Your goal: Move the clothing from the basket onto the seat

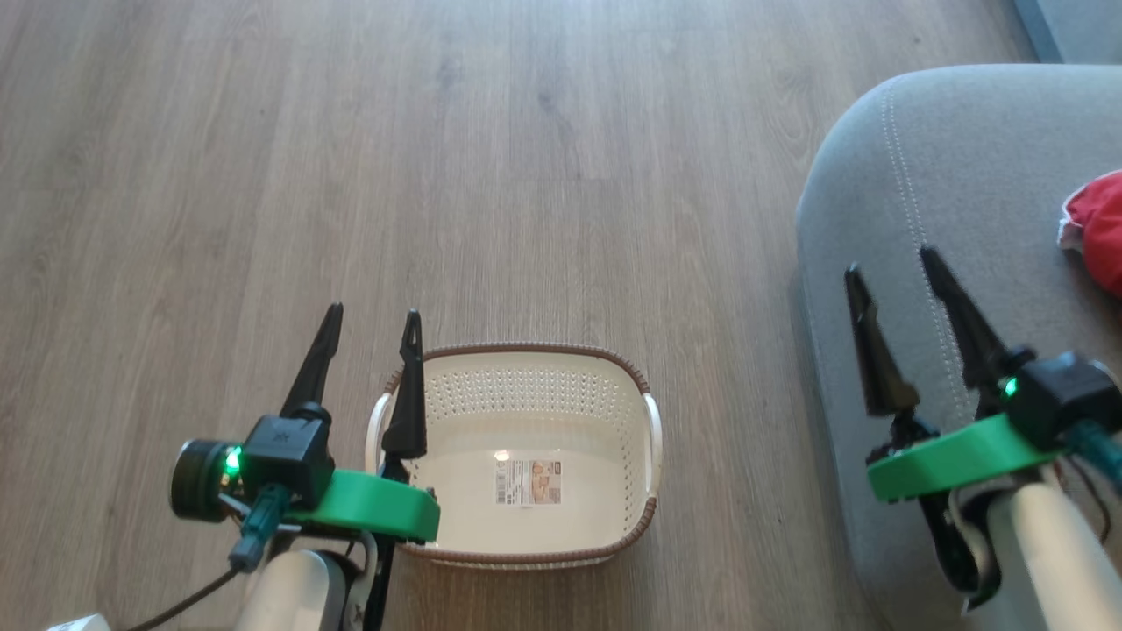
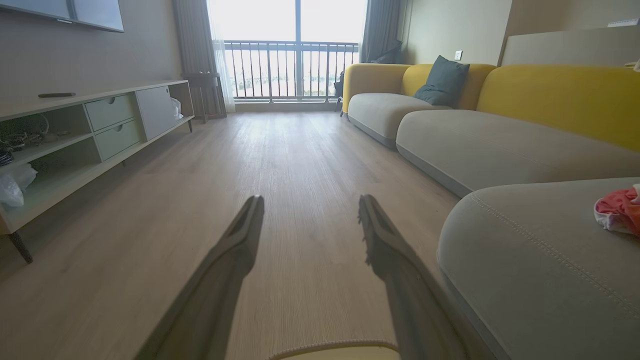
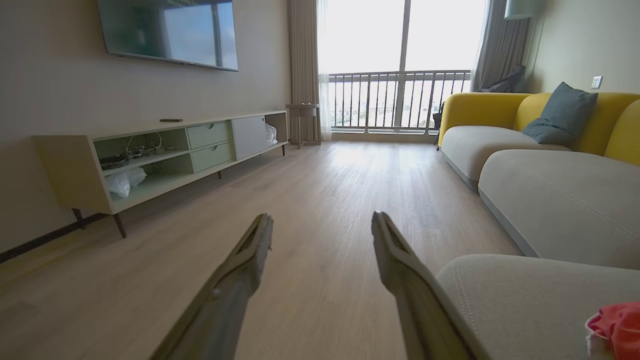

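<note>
The cream basket with a brown rim stands on the floor in the head view, and nothing but a label lies on its bottom. Red and white clothing lies on the grey seat at the right edge. My left gripper is open over the basket's left rim, holding nothing. My right gripper is open above the seat's rounded corner, left of the clothing. In the left wrist view the clothing rests on the seat. The right wrist view has the clothing at its lower right.
Wood floor spreads around the basket. A low TV cabinet lines the left wall, and a long yellow-backed sofa runs along the right toward a balcony door.
</note>
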`<state>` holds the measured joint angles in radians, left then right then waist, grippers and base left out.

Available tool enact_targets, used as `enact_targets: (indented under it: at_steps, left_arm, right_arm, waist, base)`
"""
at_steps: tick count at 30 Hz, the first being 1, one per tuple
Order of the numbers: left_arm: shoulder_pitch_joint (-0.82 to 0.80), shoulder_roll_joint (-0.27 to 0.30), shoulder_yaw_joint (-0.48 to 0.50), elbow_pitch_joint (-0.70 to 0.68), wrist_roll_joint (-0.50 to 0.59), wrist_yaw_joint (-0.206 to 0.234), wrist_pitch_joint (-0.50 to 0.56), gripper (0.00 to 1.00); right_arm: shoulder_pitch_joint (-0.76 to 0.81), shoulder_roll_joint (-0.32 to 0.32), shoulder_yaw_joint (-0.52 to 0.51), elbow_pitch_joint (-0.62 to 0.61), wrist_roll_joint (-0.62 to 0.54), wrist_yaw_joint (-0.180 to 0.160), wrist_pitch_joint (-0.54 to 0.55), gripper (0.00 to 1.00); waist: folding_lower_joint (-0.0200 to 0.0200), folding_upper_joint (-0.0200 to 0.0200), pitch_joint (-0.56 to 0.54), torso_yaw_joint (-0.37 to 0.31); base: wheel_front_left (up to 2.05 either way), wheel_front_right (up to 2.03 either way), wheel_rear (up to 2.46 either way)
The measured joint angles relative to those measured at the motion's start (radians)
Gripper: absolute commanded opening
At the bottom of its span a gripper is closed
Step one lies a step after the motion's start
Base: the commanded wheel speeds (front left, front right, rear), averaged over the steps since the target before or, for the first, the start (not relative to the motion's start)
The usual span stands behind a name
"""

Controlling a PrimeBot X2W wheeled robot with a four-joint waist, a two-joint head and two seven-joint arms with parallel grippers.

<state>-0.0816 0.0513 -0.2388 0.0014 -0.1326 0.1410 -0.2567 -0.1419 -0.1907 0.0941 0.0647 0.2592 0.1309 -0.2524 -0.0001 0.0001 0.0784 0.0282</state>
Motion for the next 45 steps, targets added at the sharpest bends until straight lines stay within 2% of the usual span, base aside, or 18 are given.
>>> enact_targets:
  at_steps: [6,13,18,33,45]
  left_arm:
    - [0.005,0.0,-0.011,0.023,-0.006,0.012,0.0,1.0]
    - [0.009,0.0,-0.016,0.051,-0.008,-0.016,0.0,1.0]
    - [0.031,0.0,-0.016,0.049,-0.005,-0.004,0.0,1.0]
    - [0.036,0.0,0.001,0.078,-0.001,0.017,0.0,1.0]
    - [0.036,0.0,0.015,0.08,-0.053,-0.02,0.0,1.0]
  right_arm:
    - [0.053,0.012,-0.018,-0.001,-0.04,0.0,0.0,1.0]
    - [0.094,0.036,-0.032,-0.008,-0.071,0.0,0.0,1.0]
    - [0.114,0.061,-0.041,-0.017,-0.075,0.0,0.0,1.0]
    - [0.114,0.078,-0.061,-0.024,-0.075,0.0,0.0,1.0]
    - [0.112,0.086,-0.062,-0.024,-0.076,0.0,0.0,1.0]
  waist:
    - [0.0,0.0,-0.011,0.012]
    - [0.0,0.0,-0.01,0.019]
    - [0.0001,0.0,-0.009,0.018]
    - [0.0,0.0,0.001,0.015]
    - [0.0,0.0,0.01,0.011]
  base:
    - [0.0,0.0,0.0]
    - [0.0,0.0,0.0]
    - [0.0,0.0,0.0]
    - [0.0,0.0,0.0]
    - [0.0,0.0,0.0]
